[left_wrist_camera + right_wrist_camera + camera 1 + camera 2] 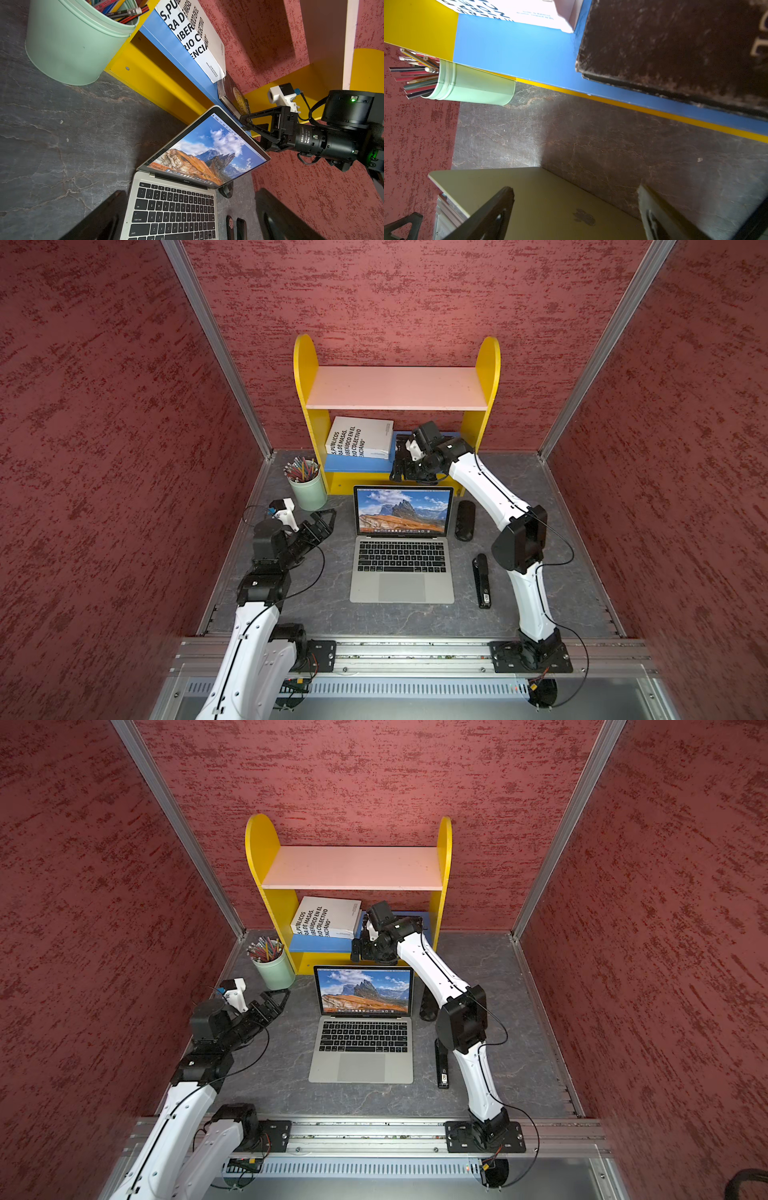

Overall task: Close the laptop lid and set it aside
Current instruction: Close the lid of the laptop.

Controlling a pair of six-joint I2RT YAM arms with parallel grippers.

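Laptop [401, 568] sits open at the middle of the desk [324, 605], lid [402, 510] upright; right gripper [398, 472], jaws spread, hangs just behind the lid's top edge, left gripper [326, 520], spread too, hovers near its left side. I'd worry a hard push skids the unbraced base frontward or slams the screen
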